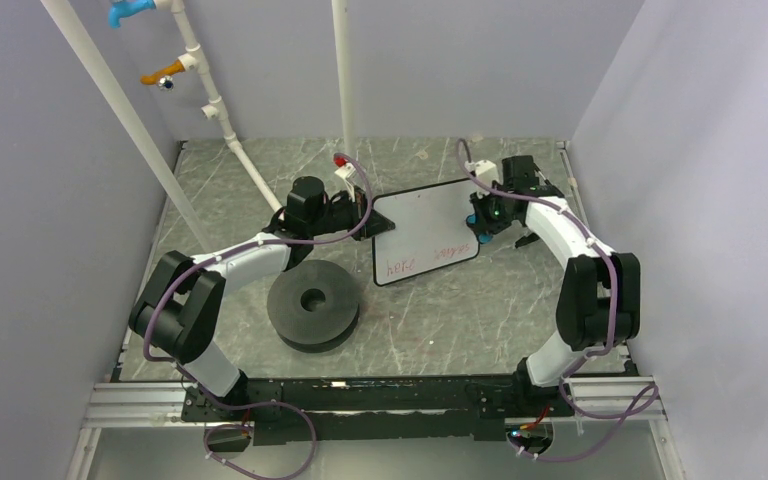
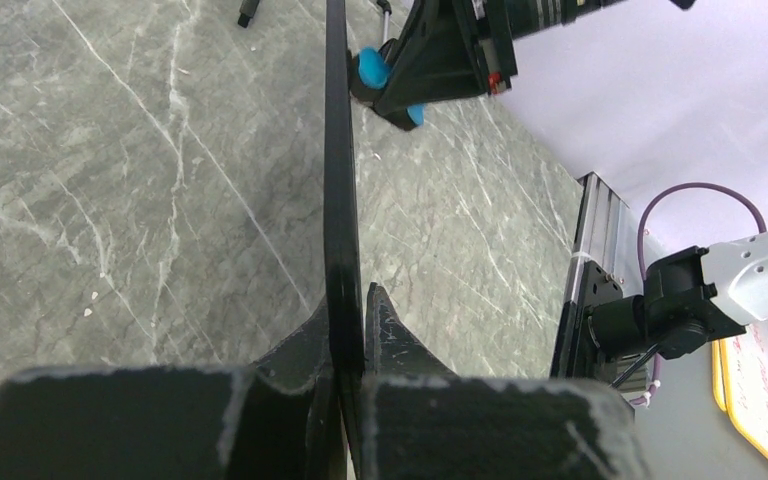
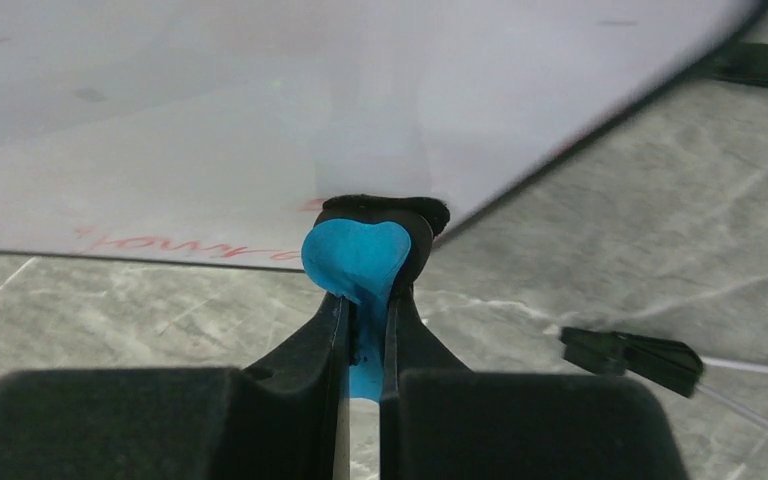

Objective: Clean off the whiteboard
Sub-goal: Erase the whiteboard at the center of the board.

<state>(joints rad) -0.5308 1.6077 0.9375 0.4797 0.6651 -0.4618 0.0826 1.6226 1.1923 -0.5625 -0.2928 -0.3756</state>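
Grey marbled tabletop, lilac walls, white pipes at back. Counted: two arms, one whiteboard, one black disc, one blue-and-black eraser. Red writing low on board: "here" legible, second word not. Whiteboard at far middle of table, beyond disc. Left gripper clamped on its black edge. Right gripper pinching eraser at board's right side

Black disc just near-left of the whiteboard; bare tabletop to its right.
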